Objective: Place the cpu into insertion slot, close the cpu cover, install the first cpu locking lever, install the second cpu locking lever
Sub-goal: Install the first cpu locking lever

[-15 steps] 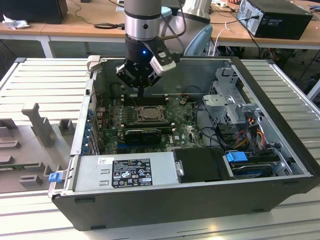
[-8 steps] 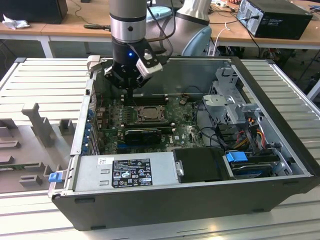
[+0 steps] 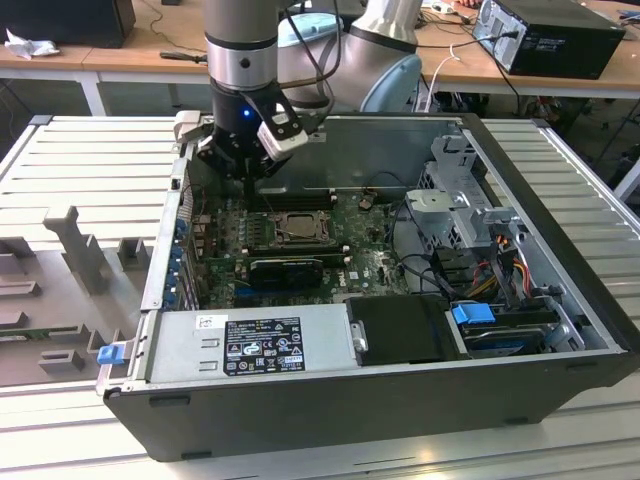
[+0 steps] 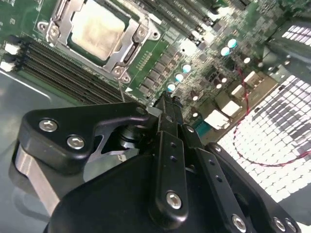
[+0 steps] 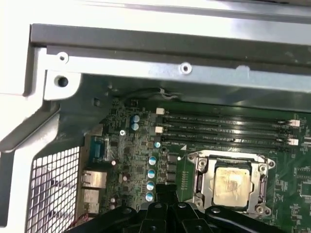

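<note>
Free room over the cpu cover (image 5: 199, 175); case wall (image 5: 218, 90) just beyond the memory slots (image 5: 228, 127)

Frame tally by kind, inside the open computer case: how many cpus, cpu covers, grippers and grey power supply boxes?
cpu: 1
cpu cover: 1
gripper: 1
grey power supply box: 1
Total: 4
</note>
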